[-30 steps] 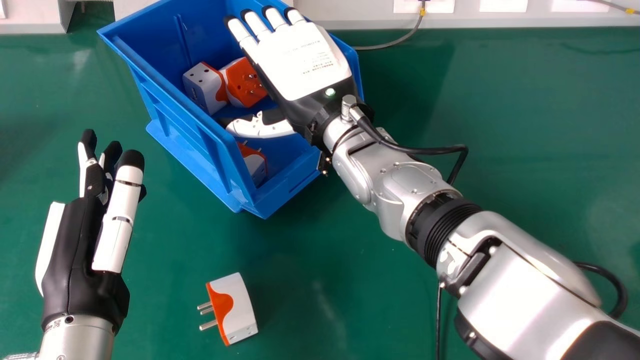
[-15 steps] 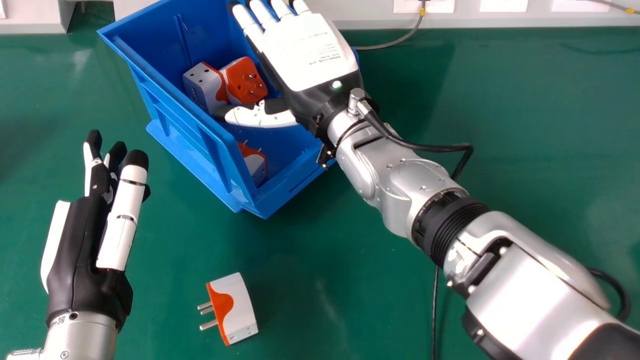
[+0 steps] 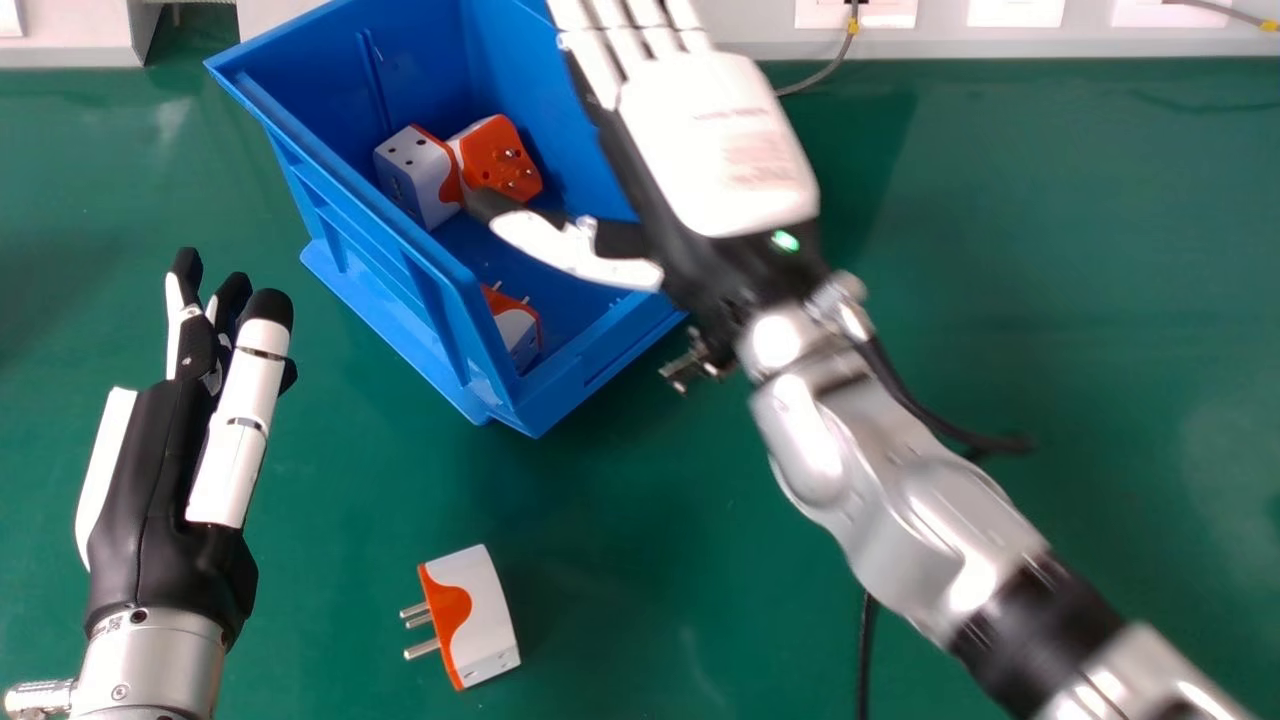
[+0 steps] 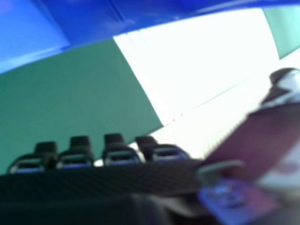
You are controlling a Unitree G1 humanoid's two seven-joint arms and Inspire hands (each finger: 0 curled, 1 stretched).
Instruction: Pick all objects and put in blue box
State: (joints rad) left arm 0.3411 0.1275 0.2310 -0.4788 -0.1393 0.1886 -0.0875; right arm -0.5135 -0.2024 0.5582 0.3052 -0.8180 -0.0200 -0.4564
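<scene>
Adapter [image 3: 485, 615], one, at seven o'clock: probably light, rigid, slick; best gripped across body, clear of prongs [image 3: 422, 649] facing nine o'clock; right hand [image 3: 715, 150] released, straight-fingered

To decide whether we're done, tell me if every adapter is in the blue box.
No, one adapter lies on the green table.

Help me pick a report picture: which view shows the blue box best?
The head view: the blue box shows rim, side wall and interior, though the right hand covers part. The right hand view catches a cropped piece of wall.
</scene>
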